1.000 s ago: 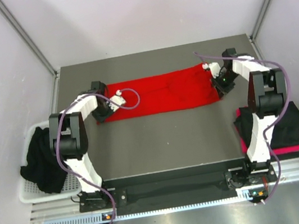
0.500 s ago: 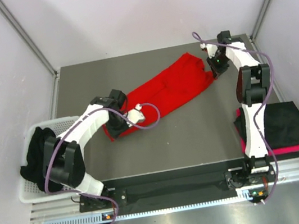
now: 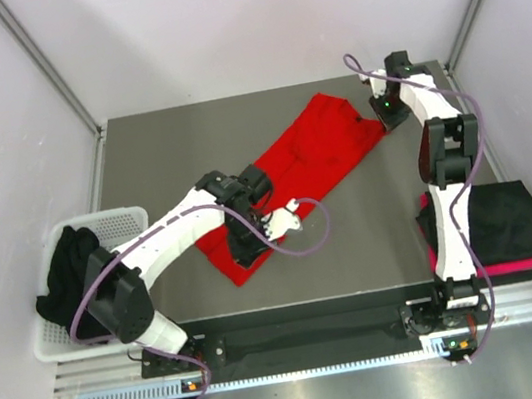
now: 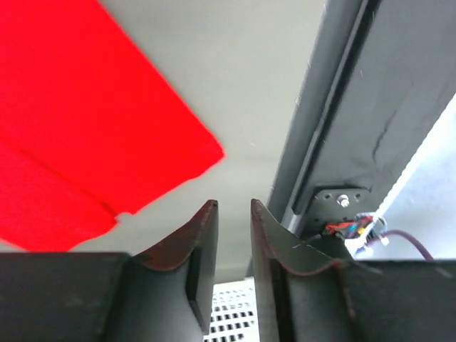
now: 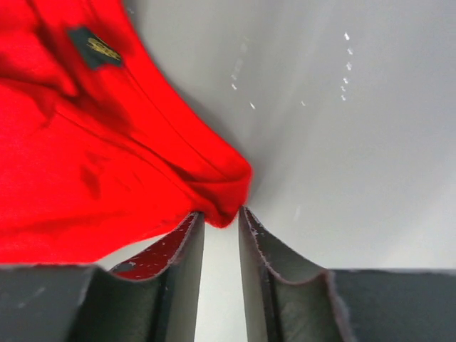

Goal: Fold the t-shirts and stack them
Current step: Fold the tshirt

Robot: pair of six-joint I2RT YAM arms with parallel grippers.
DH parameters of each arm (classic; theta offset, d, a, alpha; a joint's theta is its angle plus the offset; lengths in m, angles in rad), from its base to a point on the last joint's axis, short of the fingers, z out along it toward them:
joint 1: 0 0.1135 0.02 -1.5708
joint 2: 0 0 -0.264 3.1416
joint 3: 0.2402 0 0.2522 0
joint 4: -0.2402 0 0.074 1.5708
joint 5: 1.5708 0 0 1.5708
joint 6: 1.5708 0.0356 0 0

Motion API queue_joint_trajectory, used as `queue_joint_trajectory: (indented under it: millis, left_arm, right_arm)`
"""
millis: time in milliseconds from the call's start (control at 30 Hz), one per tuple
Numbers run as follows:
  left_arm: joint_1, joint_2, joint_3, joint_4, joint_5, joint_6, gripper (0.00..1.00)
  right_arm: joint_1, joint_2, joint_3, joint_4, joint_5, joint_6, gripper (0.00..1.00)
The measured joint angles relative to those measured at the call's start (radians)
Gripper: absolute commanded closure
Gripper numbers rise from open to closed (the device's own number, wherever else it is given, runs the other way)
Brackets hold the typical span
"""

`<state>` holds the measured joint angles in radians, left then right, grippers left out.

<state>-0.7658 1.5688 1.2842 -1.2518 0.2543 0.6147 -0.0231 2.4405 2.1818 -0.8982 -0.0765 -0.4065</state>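
The bright red t-shirt (image 3: 291,165) lies as a long folded strip, slanting from the table's near left to its far right. My left gripper (image 3: 242,254) is over the strip's near end. In the left wrist view its jaws (image 4: 234,206) stand slightly apart and empty, and the red cloth (image 4: 85,128) lies ahead of them, not touching. My right gripper (image 3: 389,114) is at the far right corner. In the right wrist view its fingertips (image 5: 221,214) stand slightly apart at the corner of the red shirt (image 5: 85,157).
A white mesh basket (image 3: 132,216) at the left edge holds crumpled black shirts (image 3: 72,286). A folded black shirt (image 3: 508,222) lies on a pinkish-red one (image 3: 515,266) at the near right. The table's front rail (image 4: 356,107) is close to my left gripper.
My left gripper swung the shirt's left end toward the near edge, turning the strip from level to diagonal, then let it go. My right gripper moved slightly farther back with its corner.
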Motion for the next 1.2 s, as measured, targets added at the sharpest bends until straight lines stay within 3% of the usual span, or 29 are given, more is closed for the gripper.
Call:
queue_joint_trajectory:
  millis: [167, 300, 567, 800, 933, 1200]
  left_arm:
    - [0.021, -0.001, 0.111, 0.051, -0.034, -0.021, 0.6]
    - [0.153, 0.045, 0.145, 0.159, -0.042, -0.065, 0.61]
    - [0.449, 0.349, 0.278, 0.348, 0.124, -0.212, 0.63]
    - [0.558, 0.517, 0.408, 0.37, 0.305, -0.276, 0.63]
    - [0.613, 0.59, 0.476, 0.359, 0.409, -0.298, 0.61]
    - [0.662, 0.638, 0.481, 0.319, 0.446, -0.298, 0.6]
  right_arm:
    - [-0.019, -0.1, -0.137, 0.054, 0.019, 0.026, 0.48]
    - [-0.054, -0.274, -0.291, 0.086, -0.053, 0.07, 0.47]
    - [-0.149, -0.556, -0.641, 0.228, -0.479, 0.302, 0.53]
    - [-0.163, -0.505, -0.863, 0.33, -0.668, 0.488, 0.52]
    - [-0.163, -0.46, -0.867, 0.393, -0.743, 0.56, 0.52]
    - [-0.163, -0.338, -0.804, 0.453, -0.792, 0.636, 0.53]
